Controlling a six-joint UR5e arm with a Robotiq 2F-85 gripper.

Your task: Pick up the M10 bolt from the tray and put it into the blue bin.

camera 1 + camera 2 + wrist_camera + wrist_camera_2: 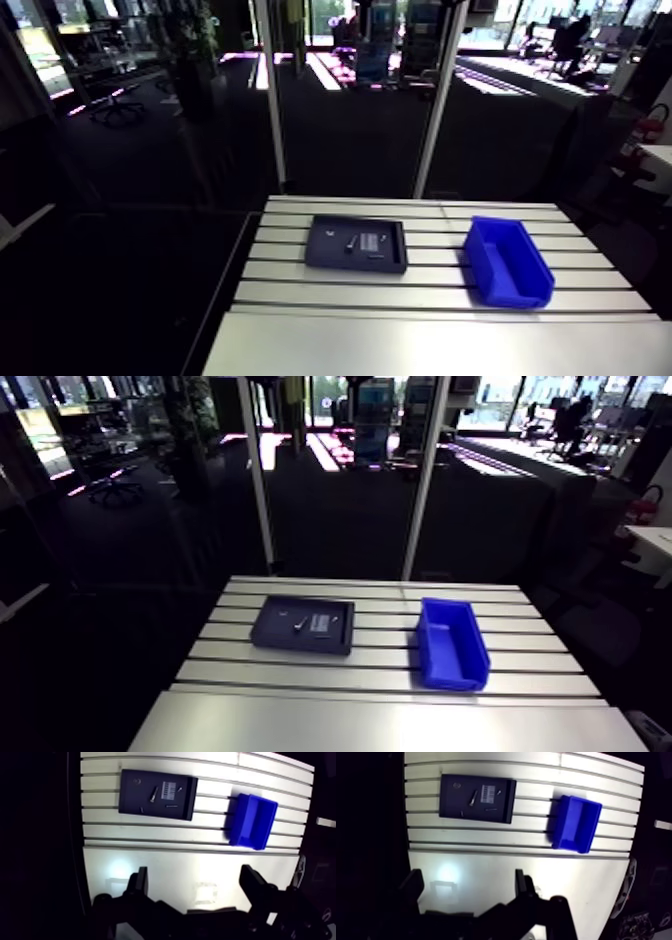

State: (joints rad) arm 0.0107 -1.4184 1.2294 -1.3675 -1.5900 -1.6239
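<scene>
While wide and empty, gripper (195, 876) over table (165, 859), tray (131, 799) and bin (252, 821) well ahead.

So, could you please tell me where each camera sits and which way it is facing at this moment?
Arm view: rides on the arm's upper link, looking forward and down over the table at the dark tray and blue bin; none of the robot shows.
Wrist view: sits on the wrist, looking down past the hand, whose two fingers stand apart with nothing between; tray and bin lie ahead.
Shared: both show the tray, bin and slotted table.
</scene>
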